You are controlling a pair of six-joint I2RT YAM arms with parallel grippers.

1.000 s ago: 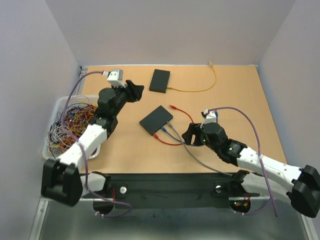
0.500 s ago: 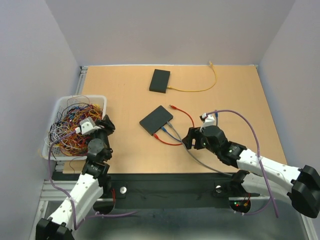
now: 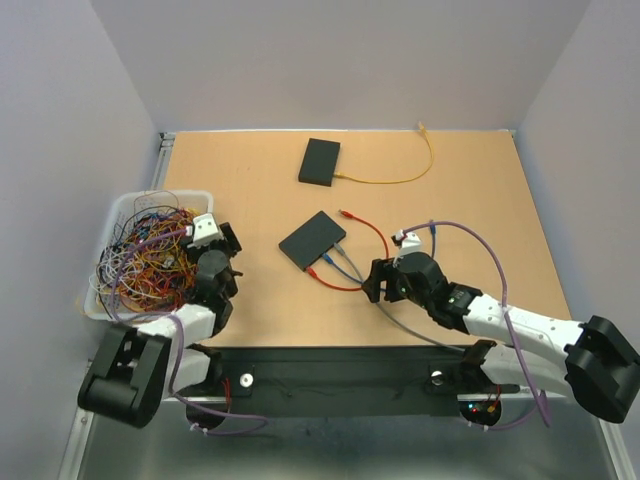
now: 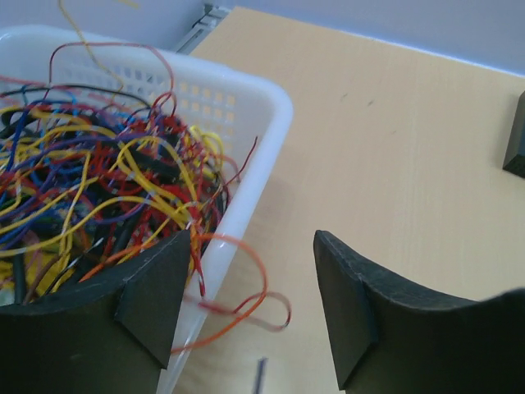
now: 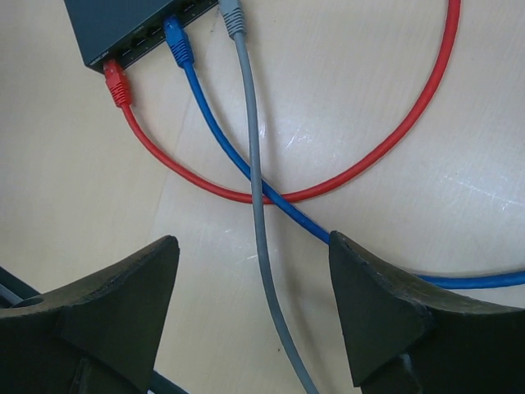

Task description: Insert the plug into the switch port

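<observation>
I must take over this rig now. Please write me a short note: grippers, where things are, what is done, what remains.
Left gripper: open, empty, at the rim of the wire basket.
Right gripper: open, empty, above the cables beside the near switch.
Done: red plug, blue plug and grey plug sit at its ports; full seating cannot be told.
Left: the red cable's other end lies loose on the table; possibly plug it next.

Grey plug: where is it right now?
In the right wrist view the grey plug sits top centre, at the port edge of the black switch, right of the blue plug; whether it is seated cannot be told.
</observation>
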